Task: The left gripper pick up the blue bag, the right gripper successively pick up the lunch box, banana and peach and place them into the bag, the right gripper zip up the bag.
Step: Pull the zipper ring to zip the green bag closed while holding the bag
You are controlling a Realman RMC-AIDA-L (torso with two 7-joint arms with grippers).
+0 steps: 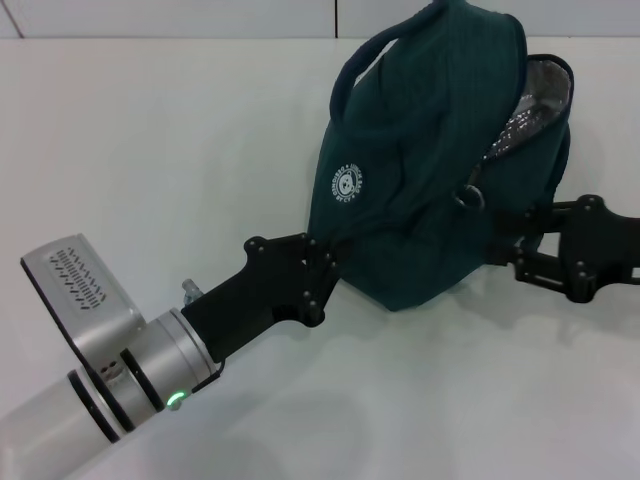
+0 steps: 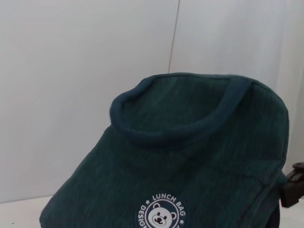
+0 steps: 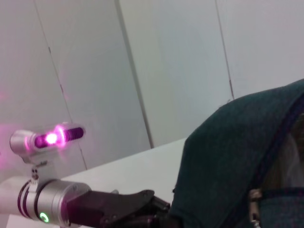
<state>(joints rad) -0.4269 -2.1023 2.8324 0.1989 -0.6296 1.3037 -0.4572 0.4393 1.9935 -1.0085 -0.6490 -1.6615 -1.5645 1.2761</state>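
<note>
The blue bag [image 1: 430, 170] stood on the white table [image 1: 150, 150], its lower left corner clamped by the left gripper [image 1: 325, 270]; the right gripper [image 1: 510, 245] touched its right side, finger spread indeterminable.

Dark teal-blue ribbed fabric on the bag [image 1: 430, 190], with a white round logo [image 1: 347, 184] printed with a bear face and lettering, and silver crinkled foil lining [image 1: 535, 100] at the open top. Black left gripper [image 1: 322, 275] on a silver wrist [image 1: 130, 375] with a green light; black right gripper [image 1: 515, 245]. White table [image 1: 150, 150], pale grey-white wall panels [image 3: 166, 57].
</note>
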